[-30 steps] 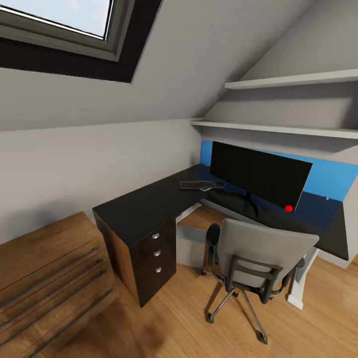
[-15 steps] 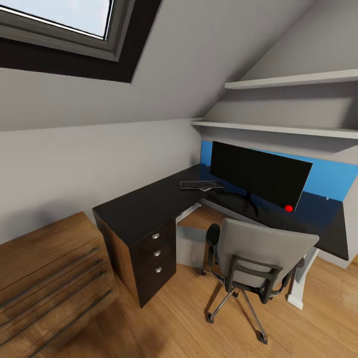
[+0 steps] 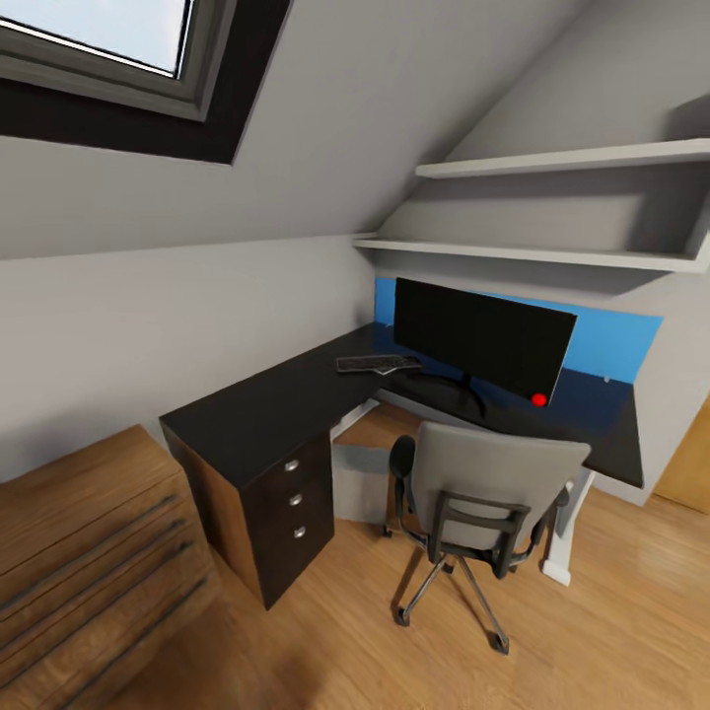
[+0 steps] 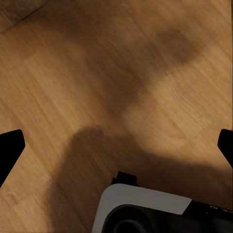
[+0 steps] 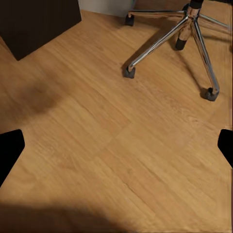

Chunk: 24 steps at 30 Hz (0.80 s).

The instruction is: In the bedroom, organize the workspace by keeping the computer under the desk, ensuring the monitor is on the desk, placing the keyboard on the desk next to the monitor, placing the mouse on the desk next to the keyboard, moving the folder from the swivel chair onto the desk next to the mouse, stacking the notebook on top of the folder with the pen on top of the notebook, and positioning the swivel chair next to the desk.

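Head view: we see the desk (image 3: 258, 419), black and L-shaped, across the centre of frame; the monitor (image 3: 480, 340) stands on it right of centre, black screen w/ a small red dot (image 3: 538, 399) at its lower right corner; the keyboard (image 3: 376, 364) lies flat on the desktop just left of the monitor's stand. We read no brand, label or writing anywhere; the screen is blank. Three drawers (image 3: 293, 499) w/ round silver knobs sit shut at the desk's near end, contents hidden. The computer (image 3: 361, 482), a light-grey box, stands on the floor under the desk, between the drawers and the swivel chair (image 3: 481, 503); the chair is at lower centre-right, its back toward us, close against the desk's edge; its seat is hidden by the backrest, so we can't tell what lies on it. A wooden chest (image 3: 94, 572) w/ long bar handles fills the lower left; two shelves (image 3: 532, 254) hang at upper right; a blue panel (image 3: 611, 345) shows behind the monitor; a skylight (image 3: 99, 44) sits upper left.

Left wrist view: left gripper (image 4: 116, 145) spread wide, nothing between its tips, over wood floor (image 4: 97, 73).

Right wrist view: right gripper (image 5: 116, 145) likewise released; the chair's chrome base shows at top right.
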Motion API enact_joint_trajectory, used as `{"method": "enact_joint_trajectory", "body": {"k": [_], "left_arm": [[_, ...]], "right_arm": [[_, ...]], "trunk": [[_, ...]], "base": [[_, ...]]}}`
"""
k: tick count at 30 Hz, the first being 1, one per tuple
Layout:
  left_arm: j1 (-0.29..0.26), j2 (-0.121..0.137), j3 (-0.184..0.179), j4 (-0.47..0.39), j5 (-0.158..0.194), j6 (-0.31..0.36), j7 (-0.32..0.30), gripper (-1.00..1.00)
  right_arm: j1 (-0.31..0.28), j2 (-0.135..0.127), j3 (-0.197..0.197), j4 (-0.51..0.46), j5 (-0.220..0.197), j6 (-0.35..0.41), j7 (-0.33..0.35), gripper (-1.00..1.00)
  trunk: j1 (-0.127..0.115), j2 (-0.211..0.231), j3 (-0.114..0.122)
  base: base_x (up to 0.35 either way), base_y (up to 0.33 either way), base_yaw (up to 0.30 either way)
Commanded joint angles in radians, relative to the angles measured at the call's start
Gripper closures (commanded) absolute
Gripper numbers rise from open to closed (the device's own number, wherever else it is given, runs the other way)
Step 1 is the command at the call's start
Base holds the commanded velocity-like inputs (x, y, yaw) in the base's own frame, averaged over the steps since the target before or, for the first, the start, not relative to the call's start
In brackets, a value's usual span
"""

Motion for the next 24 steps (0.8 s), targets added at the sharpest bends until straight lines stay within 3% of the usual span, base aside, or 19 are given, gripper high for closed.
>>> {"method": "enact_joint_trajectory", "body": {"k": [1, 15, 24], "left_arm": [[0.0, 0.0, -0.004, 0.0, 0.008, -0.002, 0.001, -1.0], [0.0, -0.001, -0.005, 0.0, 0.006, -0.001, -0.001, -1.0], [0.0, -0.003, -0.006, 0.0, 0.006, -0.002, -0.001, -1.0]], "right_arm": [[-0.001, -0.005, -0.001, -0.006, 0.006, -0.001, -0.003, -1.0], [0.0, -0.03, -0.004, -0.021, 0.002, 0.003, -0.005, -1.0], [-0.001, -0.03, -0.005, -0.021, 0.003, 0.005, -0.061, -1.0]], "trunk": [[0.0, -0.001, -0.002], [0.0, -0.001, -0.005], [0.0, -0.001, -0.005]], "base": [[-0.196, 0.12, -0.264], [-0.034, 0.021, -0.28], [-0.011, 0.0, -0.299]]}}
